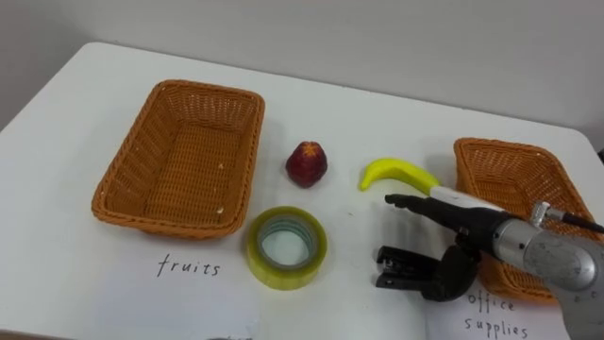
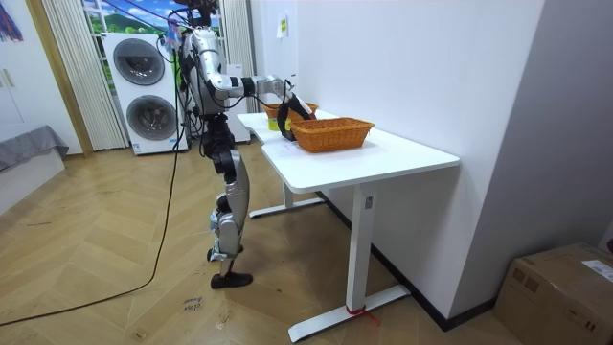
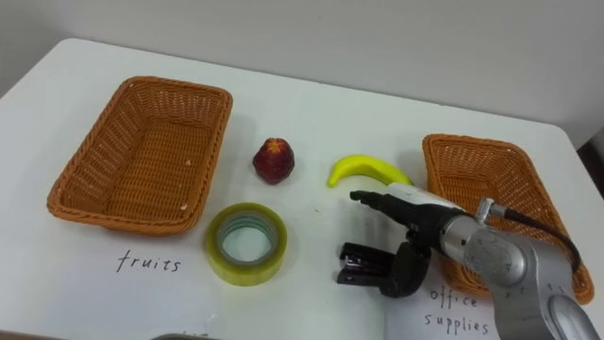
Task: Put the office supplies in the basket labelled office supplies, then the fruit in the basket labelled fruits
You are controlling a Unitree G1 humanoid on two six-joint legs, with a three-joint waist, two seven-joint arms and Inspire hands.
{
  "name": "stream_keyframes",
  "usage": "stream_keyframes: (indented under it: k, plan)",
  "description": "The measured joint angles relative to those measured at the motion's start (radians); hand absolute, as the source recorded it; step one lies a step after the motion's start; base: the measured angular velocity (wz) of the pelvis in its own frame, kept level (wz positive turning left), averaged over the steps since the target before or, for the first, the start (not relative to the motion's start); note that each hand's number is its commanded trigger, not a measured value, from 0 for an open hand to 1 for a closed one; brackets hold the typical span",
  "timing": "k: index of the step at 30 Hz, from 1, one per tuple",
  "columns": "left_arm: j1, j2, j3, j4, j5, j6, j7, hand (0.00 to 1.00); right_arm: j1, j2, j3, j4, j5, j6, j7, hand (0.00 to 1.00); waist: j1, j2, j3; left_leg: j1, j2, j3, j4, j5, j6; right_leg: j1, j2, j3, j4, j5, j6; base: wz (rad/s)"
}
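The right hand [image 1: 455, 268] is held at the lower right of the frame, thumb and fingers parted and stretched leftward with nothing gripped, just below the banana [image 1: 396, 174]. The red fruit [image 1: 307, 163] and the tape roll [image 1: 287, 247] are seen at centre on the white table [image 1: 66, 283], between the fruits basket [image 1: 121, 175] at left and the office supplies basket [image 1: 514, 179] at right.

What we count, kind by kind

On the one white table [image 1: 75, 283] we count two wicker baskets, a left basket [image 1: 189, 161] and a right basket [image 1: 514, 179]. There are two handwritten labels, a left label [image 1: 189, 267] and a right label [image 1: 500, 316], one in front of each basket. We find two pieces of fruit, one red fruit [image 1: 307, 163] and one banana [image 1: 396, 173]. There are two office items, one roll of tape [image 1: 283, 277] and one stapler. That makes four loose things in all.
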Motion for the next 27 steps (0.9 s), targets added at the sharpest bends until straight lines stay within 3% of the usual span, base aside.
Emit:
stream_keyframes:
  k: [9,14,27]
  plan:
    - [0.000,-0.003,-0.009,-0.005,0.001,0.000,0.037,0.00,0.001,0.008,0.011,-0.023,-0.027,0.000,0.001,0.00,0.003,0.007,-0.0020,0.001,0.000,0.000,-0.002,0.000,0.000,0.000,0.001,0.001,0.000,0.000,0.000,0.00]
    - [0.001,-0.003,-0.021,-0.027,0.000,0.000,0.044,0.00,0.002,0.044,0.043,-0.023,-0.061,0.016,0.001,0.00,0.007,0.008,-0.0022,0.002,0.000,0.000,-0.001,0.000,0.000,-0.005,0.001,0.004,-0.001,0.000,0.000,0.00]
    - [0.006,-0.027,-0.028,-0.022,0.000,0.019,0.040,0.00,0.028,0.083,0.073,-0.012,-0.092,0.043,-0.013,0.00,0.020,0.027,-0.0054,0.003,0.000,0.000,-0.005,0.000,0.000,-0.005,0.001,0.002,0.000,0.000,0.000,0.00]
